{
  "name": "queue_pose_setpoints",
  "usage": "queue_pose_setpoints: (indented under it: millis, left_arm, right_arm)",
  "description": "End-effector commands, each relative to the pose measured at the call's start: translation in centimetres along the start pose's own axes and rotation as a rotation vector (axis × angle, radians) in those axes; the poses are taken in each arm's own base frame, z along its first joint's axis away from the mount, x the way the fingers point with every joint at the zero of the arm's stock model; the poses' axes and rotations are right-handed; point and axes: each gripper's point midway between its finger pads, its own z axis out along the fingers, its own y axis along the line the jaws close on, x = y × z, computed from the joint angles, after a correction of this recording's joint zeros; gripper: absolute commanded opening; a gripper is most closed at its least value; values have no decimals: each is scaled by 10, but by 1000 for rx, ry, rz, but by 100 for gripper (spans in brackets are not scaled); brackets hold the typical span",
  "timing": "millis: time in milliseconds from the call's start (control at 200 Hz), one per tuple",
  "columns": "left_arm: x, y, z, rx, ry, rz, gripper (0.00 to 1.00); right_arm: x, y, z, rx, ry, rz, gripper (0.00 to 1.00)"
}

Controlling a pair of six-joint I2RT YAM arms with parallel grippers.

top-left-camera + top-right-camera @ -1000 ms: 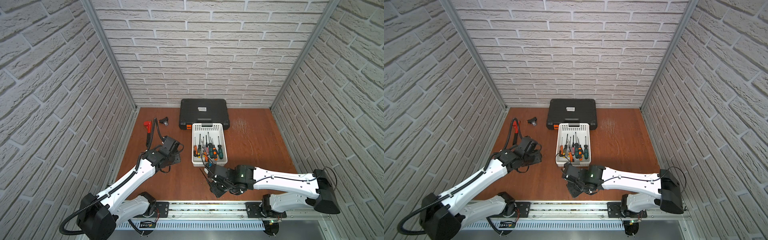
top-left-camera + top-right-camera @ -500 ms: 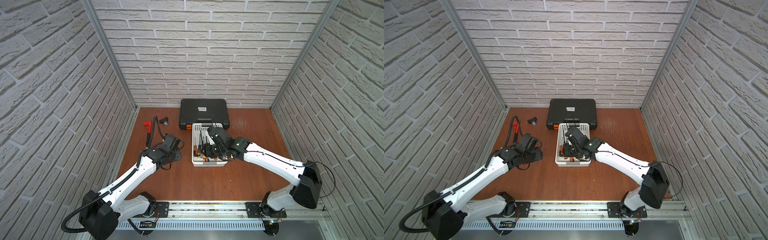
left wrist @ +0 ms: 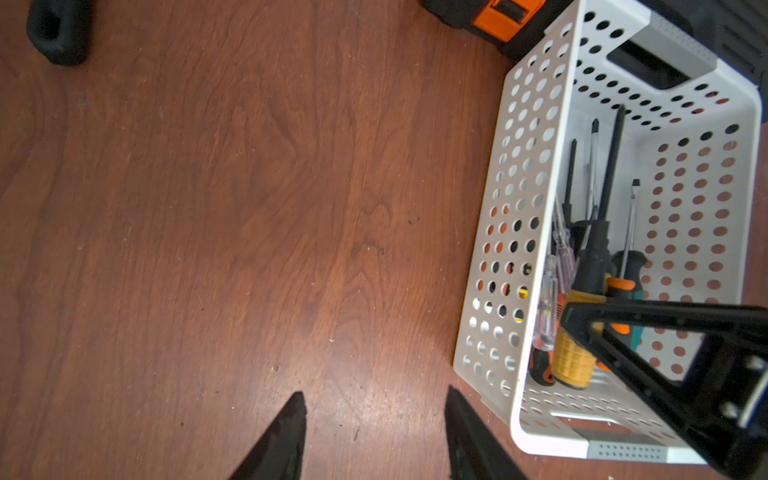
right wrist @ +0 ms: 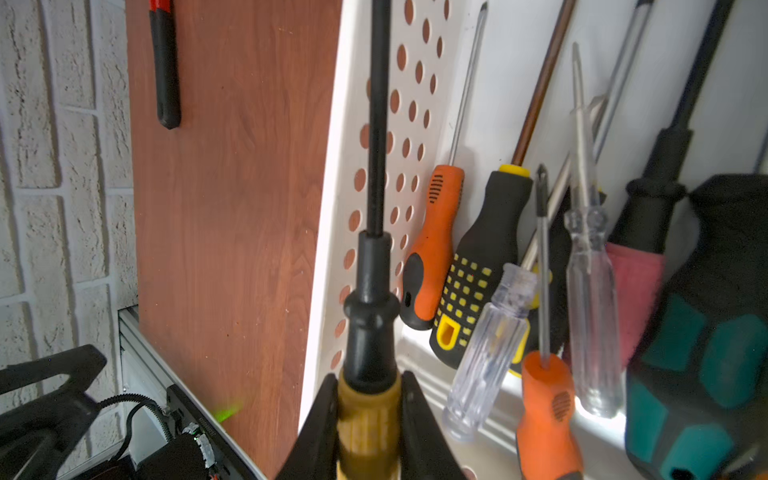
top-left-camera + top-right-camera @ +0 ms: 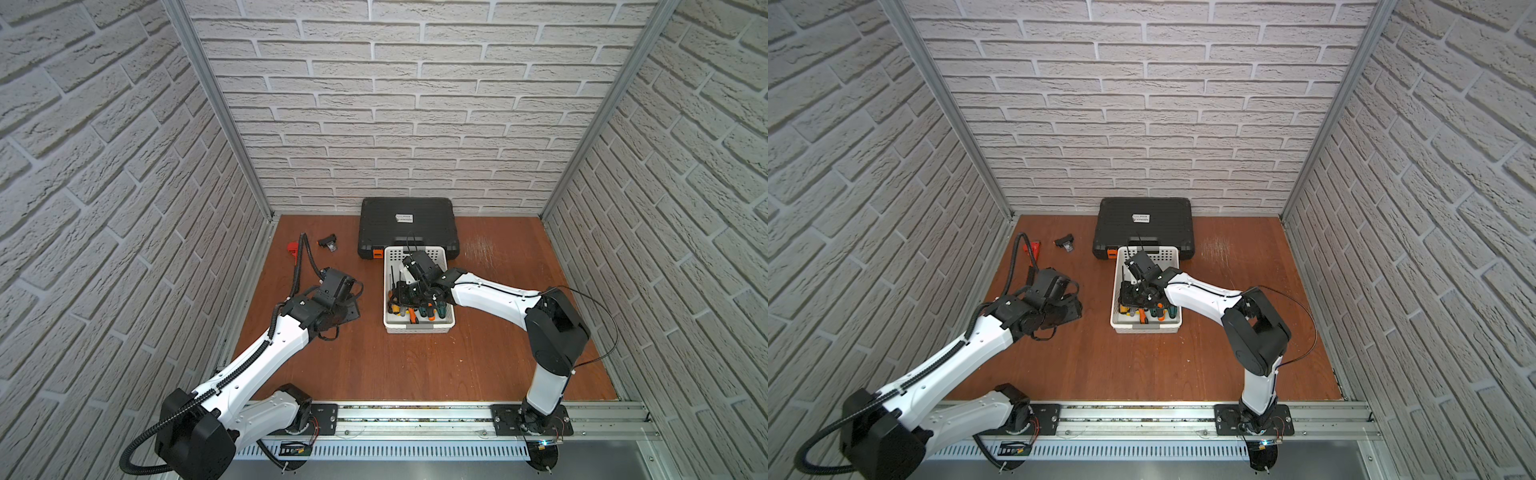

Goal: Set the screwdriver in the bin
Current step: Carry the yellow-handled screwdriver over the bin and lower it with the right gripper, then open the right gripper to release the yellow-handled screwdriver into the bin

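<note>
While the right gripper (image 4: pixel 368 399) is clenching the yellow-handled screwdriver (image 4: pixel 369 324), it is holding the tool above the white bin (image 5: pixel 417 329), close to the left wall and over the other screwdrivers (image 4: pixel 482 266). A second ago it was hanging over the wooden table (image 5: pixel 415 365) in front of the bin. The left gripper (image 3: pixel 376 405) is hovering released and empty beside the bin, much where it was.
</note>
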Motion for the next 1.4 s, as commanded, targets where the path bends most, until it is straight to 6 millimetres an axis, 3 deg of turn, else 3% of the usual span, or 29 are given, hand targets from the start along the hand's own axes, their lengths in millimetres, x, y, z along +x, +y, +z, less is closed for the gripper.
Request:
queue_pose_setpoints:
  millis: [0,345,675,860,1065,1150,1250,1320,1395]
  left_arm:
    - [-3,0,3,12,-11,-12,54]
    - [-1,3,3,13,-12,-27,55]
    - [-5,1,3,14,-14,-26,55]
    - [-4,3,1,2,-11,-22,55]
    - [-5,3,0,5,-18,-25,55]
    - [-6,4,0,2,-19,-21,55]
    - [-7,5,0,-4,-19,-20,55]
    - [-9,4,-2,-1,-28,-18,55]
    - [-13,4,-5,1,-48,-15,60]
  right_arm:
    - [-10,16,2,-56,-26,-32,6]
    - [-2,5,35,-67,11,51,8]
    - [-2,-7,41,-20,-1,47,11]
    - [1,-11,48,-14,7,58,20]
    - [1,-13,49,-7,10,54,23]
    - [2,-13,48,-5,15,46,29]
    - [-2,-11,34,11,-8,14,44]
    - [-7,-7,19,22,-35,-18,65]
    - [-13,-1,-1,27,-75,-54,66]
